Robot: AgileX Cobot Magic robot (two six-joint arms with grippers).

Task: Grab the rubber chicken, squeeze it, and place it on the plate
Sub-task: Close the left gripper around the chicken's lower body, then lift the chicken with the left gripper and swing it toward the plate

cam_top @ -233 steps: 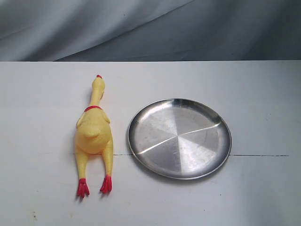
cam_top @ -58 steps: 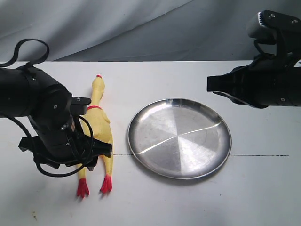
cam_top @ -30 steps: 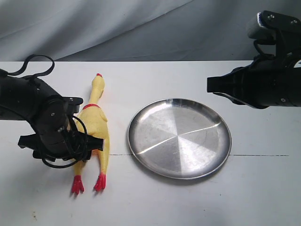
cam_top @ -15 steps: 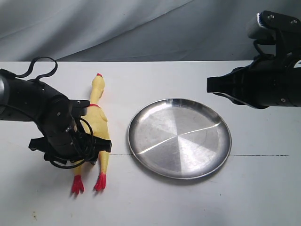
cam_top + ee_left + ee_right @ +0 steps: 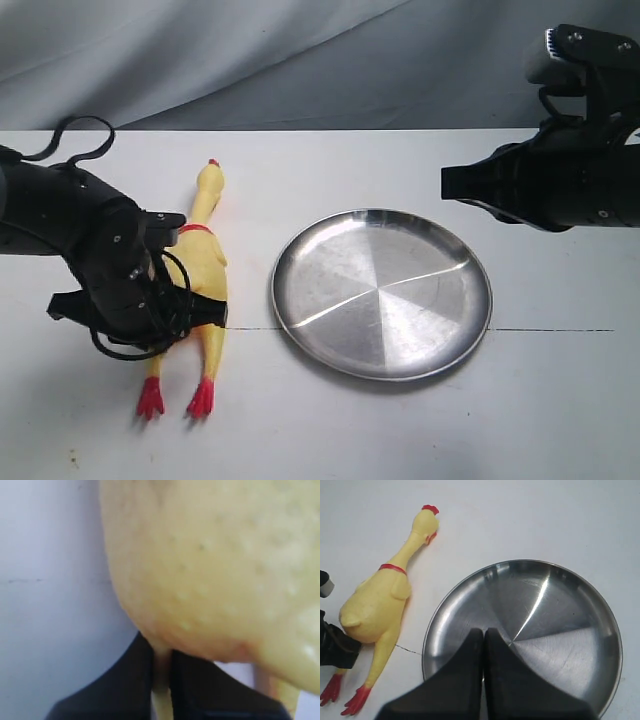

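Two arms show in the exterior view. The left gripper (image 5: 183, 313) is down on the body of the chicken (image 5: 205, 268), which lies flat on the table (image 5: 560, 400), head far, red feet near, just left of the plate (image 5: 300, 300) and not touching it. The right gripper (image 5: 448, 184) hangs above the far right of the table, clear of the plate's far right rim. In the left wrist view the chicken (image 5: 215, 565) fills most of the picture; the left gripper (image 5: 161, 685) is clamped on a narrow yellow part of it, with a dark finger (image 5: 130, 690) on either side of that strip. Which part of the toy is pinched cannot be told. In the right wrist view the right gripper (image 5: 484, 645) has its fingers pressed together with nothing between them, above the near part of the plate (image 5: 570, 610). The chicken (image 5: 375, 605) lies left of the plate, red comb at the far end.
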